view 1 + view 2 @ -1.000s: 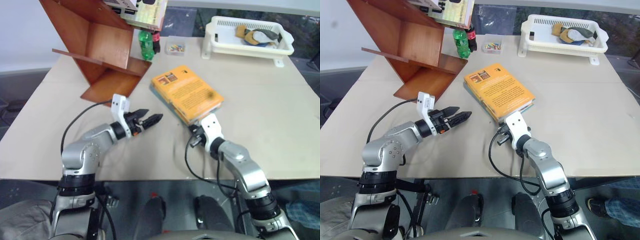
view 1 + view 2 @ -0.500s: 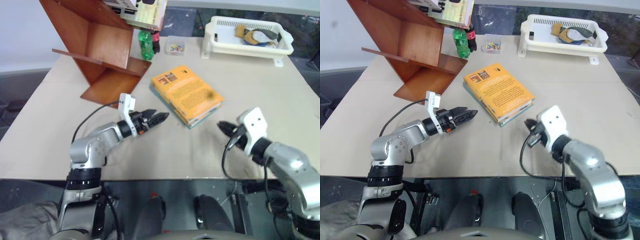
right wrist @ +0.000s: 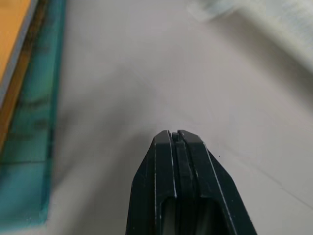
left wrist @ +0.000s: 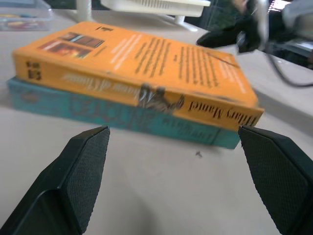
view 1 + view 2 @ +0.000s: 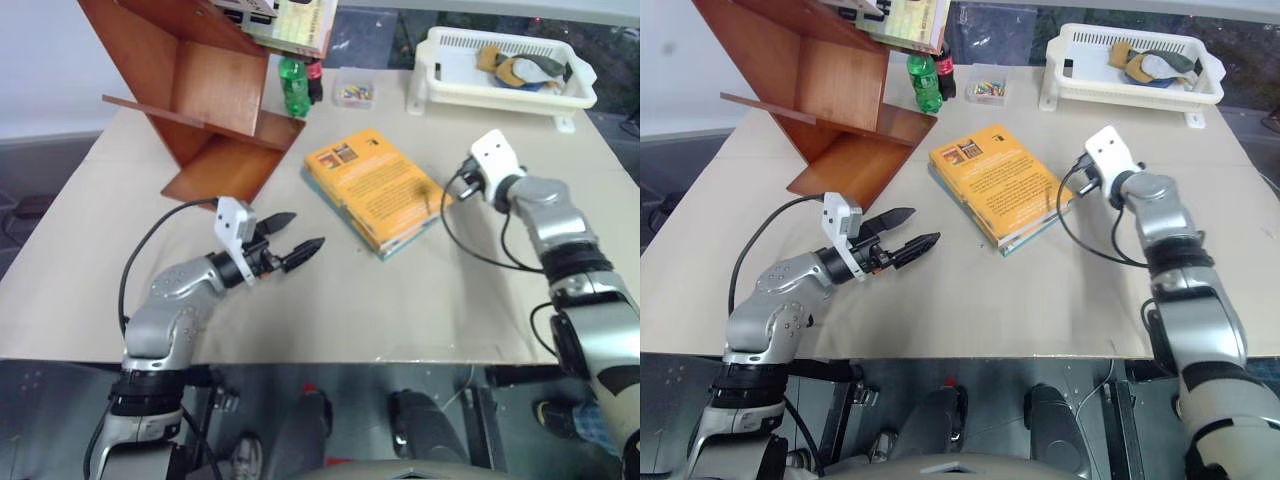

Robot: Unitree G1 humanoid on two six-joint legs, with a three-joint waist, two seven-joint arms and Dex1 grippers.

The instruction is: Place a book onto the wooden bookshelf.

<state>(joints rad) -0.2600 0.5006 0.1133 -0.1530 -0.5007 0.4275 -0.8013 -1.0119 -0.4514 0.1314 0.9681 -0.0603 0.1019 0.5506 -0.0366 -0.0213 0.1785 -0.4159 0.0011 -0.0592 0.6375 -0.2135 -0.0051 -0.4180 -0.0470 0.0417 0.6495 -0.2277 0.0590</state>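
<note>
The bookshelf (image 5: 190, 90) leans at the table's far left corner, its upper part cut off. The book (image 5: 372, 186) lies flat mid-table on a thinner teal book (image 4: 117, 115); I'd judge it thick, stiff and fairly heavy, so I'd clamp it across spine and page edge. My left gripper (image 5: 292, 240) is spread wide facing its spine; my right gripper (image 3: 177, 147) is clenched empty beside its right edge. The gap under the book is probably too thin to see.
</note>
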